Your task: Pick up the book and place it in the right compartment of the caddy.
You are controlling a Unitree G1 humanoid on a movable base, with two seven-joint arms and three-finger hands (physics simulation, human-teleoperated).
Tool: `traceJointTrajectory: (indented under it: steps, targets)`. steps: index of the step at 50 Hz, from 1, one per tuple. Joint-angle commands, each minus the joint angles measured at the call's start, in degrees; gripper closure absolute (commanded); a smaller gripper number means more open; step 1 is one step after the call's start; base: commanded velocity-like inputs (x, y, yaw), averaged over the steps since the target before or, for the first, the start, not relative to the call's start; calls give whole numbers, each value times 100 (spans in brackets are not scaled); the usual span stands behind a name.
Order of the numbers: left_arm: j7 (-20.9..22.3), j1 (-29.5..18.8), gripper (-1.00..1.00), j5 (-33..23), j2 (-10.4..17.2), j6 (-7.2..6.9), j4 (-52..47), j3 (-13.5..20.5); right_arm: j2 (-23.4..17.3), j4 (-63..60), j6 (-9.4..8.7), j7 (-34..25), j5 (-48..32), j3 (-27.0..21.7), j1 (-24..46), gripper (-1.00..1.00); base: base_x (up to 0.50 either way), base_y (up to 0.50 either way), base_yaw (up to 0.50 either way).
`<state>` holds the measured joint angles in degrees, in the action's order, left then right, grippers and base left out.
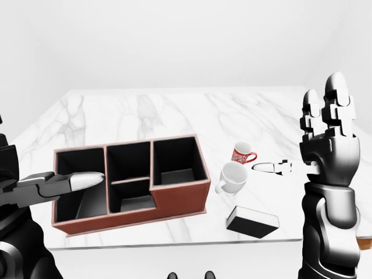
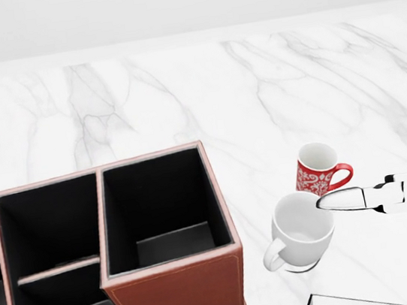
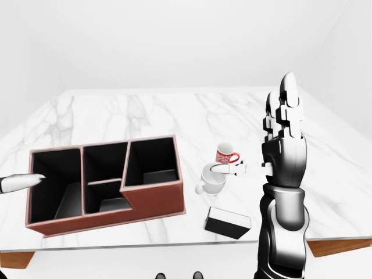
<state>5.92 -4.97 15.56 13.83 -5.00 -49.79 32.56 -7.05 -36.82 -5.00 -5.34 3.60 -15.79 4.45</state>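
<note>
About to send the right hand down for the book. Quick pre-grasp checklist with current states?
1. Book stands upright on the marble table, free of any hand: ok.
2. Right hand open, fingers pointing up: ok.
3. Right hand positioned at the book: not ok, it is raised well above it.
4. White mug and red patterned mug stand close to the book, above it in the left-eye view: not ok, collision risk.
5. Right compartment of the caddy holds nothing: ok.
6. Left hand clear of the caddy: not ok, it overlaps the left compartment in the left-eye view.
</note>
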Motion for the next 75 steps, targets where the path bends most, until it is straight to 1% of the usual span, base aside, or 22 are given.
traceJointTrajectory:
  steps: [1, 4, 11, 12, 17, 23, 32, 33, 37, 40, 41, 44, 50, 59, 65, 75]
  targets:
    - [21, 28, -100, -12, -21, 0, 12, 7, -4, 8, 0, -5, 19, -25, -4, -100, 29, 7, 0]
    - [20, 26, -100, -9, -19, 0, -1, 13, -13, -130, 0, -71, 85, -22, -31, -100, 12, 2, 0]
    - [3, -11, -100, 24, 15, 0, -66, 42, -70, -148, 0, -182, -172, 15, -59, -100, 0, 0, 0]
    - [-4, -24, -100, 38, 25, 0, -74, 53, -127, -164, 0, -256, -295, 50, -87, -100, 0, 0, 0]
    - [-22, -46, -100, 71, 58, 0, -111, 78, -119, -230, 0, -559, -920, 184, -295, -100, 0, 0, 0]
    - [-37, -58, -100, 119, 86, 0, -143, 123, 29, -495, 0, -952, -1358, 178, -508, -100, 0, 0, 0]
    - [-8, -9, -100, 148, 82, 0, -168, 204, 211, -526, 0, -1236, -1619, 26, -850, -100, 0, 0, 0]
    - [16, 44, -100, 77, 33, 0, -74, 148, 265, -534, 0, -1322, -1708, 41, -1160, -100, 0, 0, 0]
    - [46, 93, -100, 19, -23, 0, -65, 107, 448, -508, 0, -1491, -1846, 25, -1393, -100, 0, 0, 0]
    - [51, 75, -100, 61, -9, 0, -95, 164, 547, -440, 0, -1576, -2059, 144, -1666, -100, 0, 0, 0]
    - [11, 49, -100, -99, -33, 0, -2, -59, 333, -263, 0, -1945, -2856, 650, -2540, -100, 0, 0, 0]
    - [12, 5, -100, -111, -32, 0, -30, -72, 531, -285, 0, -2231, -3096, 538, -2523, -100, 0, 0, 0]
    - [24, -2, -100, -107, -35, 0, -48, -51, 741, -364, 0, -2485, -3312, 453, -2444, -100, 0, 0, 0]
    - [36, 22, -100, -119, -42, 0, -36, -36, 824, -405, 0, -2620, -3425, 421, -2499, -100, 0, 0, 0]
    - [63, 82, -100, -201, -102, 0, 57, -98, 871, -442, 0, -2697, -3460, 365, -2559, -100, 0, 0, 0]
    - [85, 93, -100, -206, -115, 0, 56, -70, 947, -462, 0, -2781, -3514, 350, -2694, -100, 0, 0, 0]
